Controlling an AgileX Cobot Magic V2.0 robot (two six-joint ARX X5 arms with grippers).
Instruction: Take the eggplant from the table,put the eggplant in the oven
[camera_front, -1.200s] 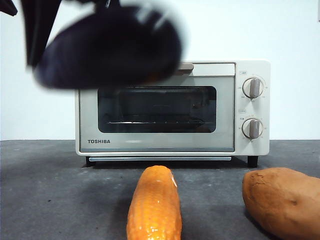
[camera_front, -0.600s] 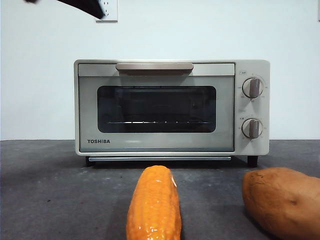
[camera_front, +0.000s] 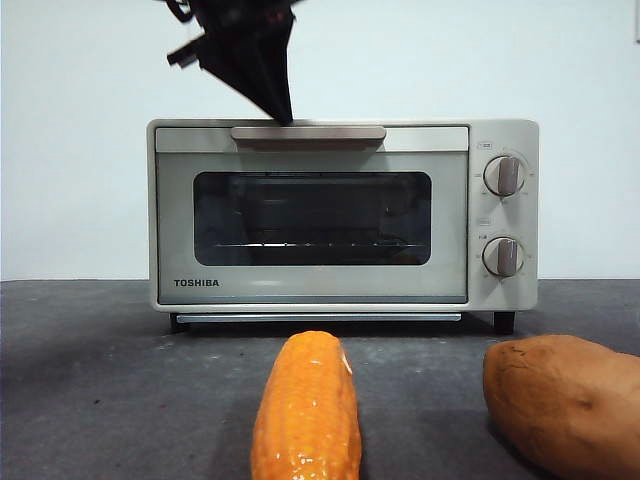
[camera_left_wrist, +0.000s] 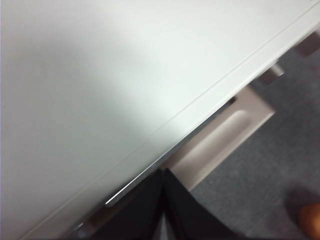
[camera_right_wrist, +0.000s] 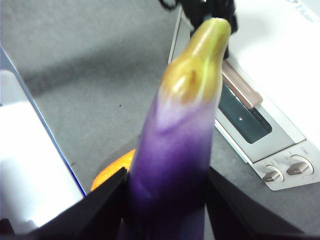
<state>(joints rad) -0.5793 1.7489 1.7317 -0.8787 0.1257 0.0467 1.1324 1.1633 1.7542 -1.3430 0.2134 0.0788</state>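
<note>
The eggplant (camera_right_wrist: 172, 150), glossy purple with a yellow-green tip, sits between the jaws of my right gripper (camera_right_wrist: 167, 200), which is shut on it high above the table (camera_right_wrist: 100, 75). It does not show in the front view. The cream oven (camera_front: 310, 290) stands at the back of the table (camera_front: 100, 380) with its door closed. My left gripper (camera_front: 283, 115) hangs tip-down just over the left part of the beige handle (camera_front: 308, 133). In the left wrist view the jaws of the left gripper (camera_left_wrist: 164, 172) are pressed together, shut on nothing, above the oven top (camera_left_wrist: 100, 75) by the handle (camera_left_wrist: 225, 140).
An orange corn cob (camera_front: 305, 410) lies in front of the oven at the near edge. A brown sweet potato (camera_front: 560, 400) lies to its right. A pale panel with a blue edge (camera_right_wrist: 30, 165) fills one side of the right wrist view.
The dark blurred eggplant and arm that crossed the upper left a second ago have left the front view. A black gripper has since come down onto the oven handle.
</note>
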